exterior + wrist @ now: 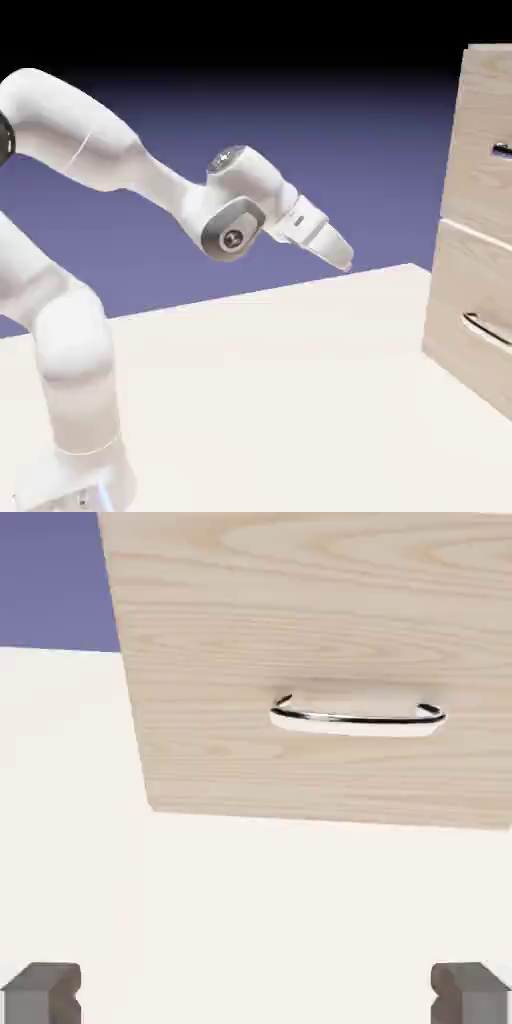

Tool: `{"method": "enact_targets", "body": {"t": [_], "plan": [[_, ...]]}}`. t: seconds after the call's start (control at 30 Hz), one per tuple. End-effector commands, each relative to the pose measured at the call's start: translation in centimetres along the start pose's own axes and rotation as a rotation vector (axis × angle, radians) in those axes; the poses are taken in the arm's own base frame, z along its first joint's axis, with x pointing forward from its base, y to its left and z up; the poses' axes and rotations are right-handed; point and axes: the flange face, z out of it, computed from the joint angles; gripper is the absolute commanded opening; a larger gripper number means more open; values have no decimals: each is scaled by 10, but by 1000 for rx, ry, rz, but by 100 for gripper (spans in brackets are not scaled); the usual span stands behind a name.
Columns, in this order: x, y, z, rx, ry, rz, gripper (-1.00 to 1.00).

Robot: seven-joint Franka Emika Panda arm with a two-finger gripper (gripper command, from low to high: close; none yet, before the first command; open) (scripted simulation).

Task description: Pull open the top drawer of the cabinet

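Two drawer fronts stack on the cabinet (478,215) at the worktop's (270,400) right; the top drawer (483,150) sits flush. The tool (343,257) hangs well apart, tips spread, grasping nothing.

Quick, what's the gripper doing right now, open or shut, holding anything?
Gripper: open and empty, well short of the cabinet.
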Motion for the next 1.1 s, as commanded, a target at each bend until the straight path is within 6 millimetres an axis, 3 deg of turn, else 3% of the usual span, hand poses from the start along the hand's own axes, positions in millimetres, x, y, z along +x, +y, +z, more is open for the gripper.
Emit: {"method": "enact_targets", "body": {"t": [0.0,0.23,0.47,0.63,0.8,0.93,1.07], "plan": [[13,0,-8,4,25,55,0],[85,-4,-74,68,180,414,0],[126,-16,-142,193,303,709,0],[139,-34,-183,307,365,873,0],[143,-61,-210,431,401,996,0],[142,-87,-220,528,411,1067,0],[141,-116,-216,617,402,1120,0]]}}
